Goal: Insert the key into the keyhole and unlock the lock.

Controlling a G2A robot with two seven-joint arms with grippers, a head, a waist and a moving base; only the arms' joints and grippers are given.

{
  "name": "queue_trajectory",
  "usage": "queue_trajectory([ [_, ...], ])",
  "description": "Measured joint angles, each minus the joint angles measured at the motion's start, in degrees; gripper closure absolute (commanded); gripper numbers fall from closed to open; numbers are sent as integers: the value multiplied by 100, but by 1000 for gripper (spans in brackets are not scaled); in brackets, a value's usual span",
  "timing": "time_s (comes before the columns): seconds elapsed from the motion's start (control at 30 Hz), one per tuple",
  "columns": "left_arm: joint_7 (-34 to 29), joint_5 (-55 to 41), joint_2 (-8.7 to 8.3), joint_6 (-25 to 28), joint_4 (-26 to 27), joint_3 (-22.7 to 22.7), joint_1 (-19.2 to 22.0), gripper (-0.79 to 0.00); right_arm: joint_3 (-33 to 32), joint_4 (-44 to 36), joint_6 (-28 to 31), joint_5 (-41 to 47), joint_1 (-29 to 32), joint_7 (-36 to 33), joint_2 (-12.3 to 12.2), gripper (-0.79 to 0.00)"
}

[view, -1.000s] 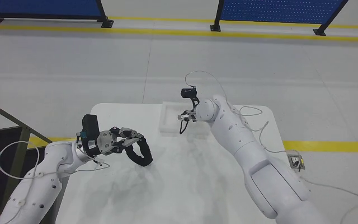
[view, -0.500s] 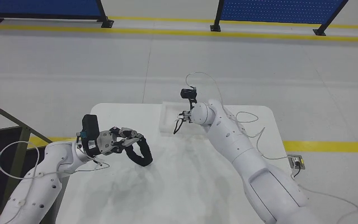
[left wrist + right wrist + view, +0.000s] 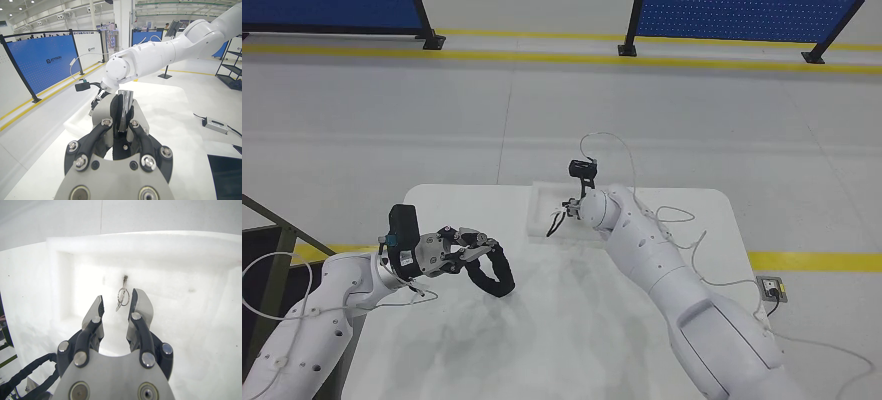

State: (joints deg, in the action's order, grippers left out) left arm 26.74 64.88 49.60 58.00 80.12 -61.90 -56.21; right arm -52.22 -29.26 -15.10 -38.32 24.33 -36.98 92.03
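Item: lock [image 3: 125,98], a chrome cylinder on a black loop, clenched in the left hand [image 3: 474,248] above the left part of the tabletop [image 3: 582,330], with the cylinder's end facing out toward the far side. Item: right hand [image 3: 117,295], released, fingers spread, poised low over the white foam tray [image 3: 56,245] at the far edge of the tabletop, well apart from the lock. Item: key [image 3: 124,283], on the tray floor straight ahead of the right hand. Its long axis runs along the hand's line of reach, tip away at a dark mark in the foam, ring end toward the hand. The rings sit between the spread fingers, closer to one than the other and touching neither. Nearer arm: right, by far. Clearance: open tray floor on both sides of the key, rim walls standing back from it. Likely requirement: a short advance and closure on the ring end, since a sideways nudge could tip the key.
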Motion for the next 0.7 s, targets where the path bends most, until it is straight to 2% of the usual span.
queue_trajectory([
  [0.17, 0, 0, 0, 0, 0, 0, 0, 0, 56, 207, -16, 56, -76, 124, 100, -252],
  [0.27, 0, 0, 0, 0, 0, 0, 0, 0, 108, 344, -66, 51, -129, 170, 165, -169],
  [0.37, 0, 0, 0, 0, 0, 0, 0, 0, 151, 487, -118, 46, -184, 190, 228, -43],
  [0.43, 0, 0, 0, 0, 0, 0, 0, 0, 170, 590, -196, 47, -228, 205, 267, 0],
  [0.7, 0, 0, 0, 0, 0, 0, 0, 0, 167, 894, -364, 79, -384, 252, 368, 0],
])
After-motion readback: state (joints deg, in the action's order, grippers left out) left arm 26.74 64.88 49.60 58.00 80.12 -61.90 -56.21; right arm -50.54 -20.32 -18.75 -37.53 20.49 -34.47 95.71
